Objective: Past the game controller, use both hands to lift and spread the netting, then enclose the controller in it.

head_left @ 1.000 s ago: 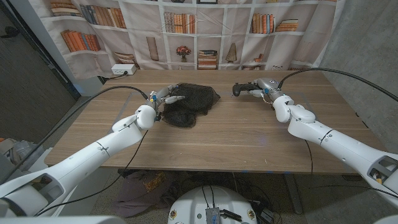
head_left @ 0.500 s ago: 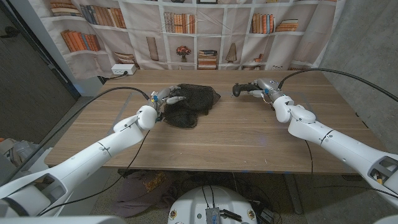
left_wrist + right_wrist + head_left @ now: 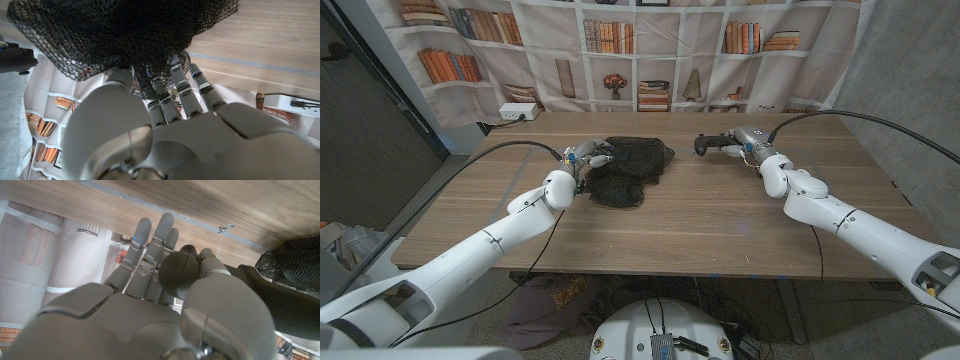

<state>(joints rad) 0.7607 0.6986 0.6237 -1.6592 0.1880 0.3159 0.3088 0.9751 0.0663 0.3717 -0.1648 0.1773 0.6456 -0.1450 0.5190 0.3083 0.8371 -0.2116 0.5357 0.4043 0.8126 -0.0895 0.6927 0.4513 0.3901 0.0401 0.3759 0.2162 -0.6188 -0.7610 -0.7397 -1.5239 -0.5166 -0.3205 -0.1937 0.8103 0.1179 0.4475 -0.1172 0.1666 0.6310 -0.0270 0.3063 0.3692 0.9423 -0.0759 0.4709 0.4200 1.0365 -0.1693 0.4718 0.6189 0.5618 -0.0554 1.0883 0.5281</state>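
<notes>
Head view, desk point(image 3: 700, 225): wooden top carrying the netting toward its far side, the controller held above it, with the bookshelf backdrop beyond.
Netting point(image 3: 630, 165): dark mesh lying in a crumpled heap on the desk, far centre-left, not yet lifted or spread; in the left wrist view the netting point(image 3: 125, 35) bunches over the fingertips.
Game controller point(image 3: 715, 146): dark, held just above the desk, right of centre, apart from the netting and still uncovered.
Left robot hand point(image 3: 588, 156): at the left edge of the netting, fingers still closing on the mesh, so it appears to be taking a hold on that edge.
Right robot hand point(image 3: 752, 143): just beside the controller's right end; in the right wrist view the right robot hand point(image 3: 165, 275) has fingers against the dark controller point(image 3: 260, 287), thumb over it, seemingly holding it.
Done: one hand has reached the netting, by my reading.
Left: the right hand must leave the controller and take the netting too; then lift, spread, and enclose the controller. The task looks to be at an early stage.
</notes>
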